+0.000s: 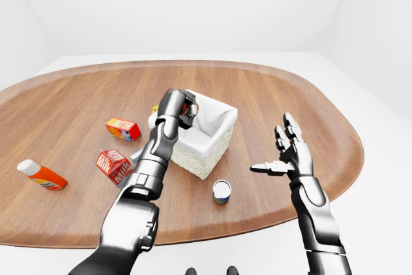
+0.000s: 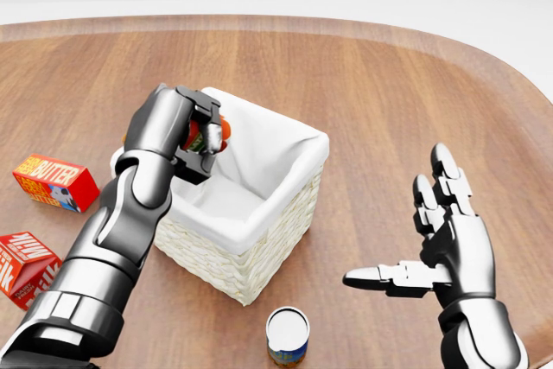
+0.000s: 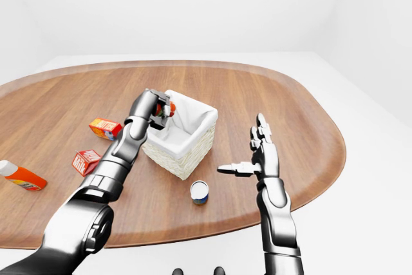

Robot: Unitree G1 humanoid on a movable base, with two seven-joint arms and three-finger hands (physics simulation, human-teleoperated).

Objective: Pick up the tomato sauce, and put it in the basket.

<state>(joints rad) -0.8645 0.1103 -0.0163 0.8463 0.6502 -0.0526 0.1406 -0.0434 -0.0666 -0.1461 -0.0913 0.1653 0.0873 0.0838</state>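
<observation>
A: How are the fingers (image 2: 207,131) of the left hand (image 2: 177,131) set?

B: They are clenched round the tomato sauce (image 2: 213,134), of which only a red and green patch is seen between the dark knuckles. The can is held aloft over the left rim of the basket (image 2: 285,205), above the white lining, not yet inside.

A: And the right hand (image 2: 449,248)?

B: It is held released, fingers spread and the thumb stuck out toward the left of the head view, above the bare worktop (image 2: 389,84) and well apart from the basket. Nothing is gripped by it.

A: What might go wrong?

B: If the can were let go this near the rim, the edge could be struck and the can tipped out onto the worktop. A smooth metal cylinder would likely roll once it landed on its side. The basket might also be nudged by the forearm, which is held just beside its left wall.

A: What is to be said of materials?

B: The basket is square, of pale woven wicker with a soft white cloth liner folded over the rim. The worktop is an oval of glossy brown wood grain. A second can (image 2: 288,334) with a white lid is stood upright near the bottom of the head view. Printed cardboard cartons, a butter box (image 2: 52,181) and a milk carton (image 2: 22,267), lie at the left; an orange bottle (image 1: 42,175) lies farther left in the left-eye view.
</observation>
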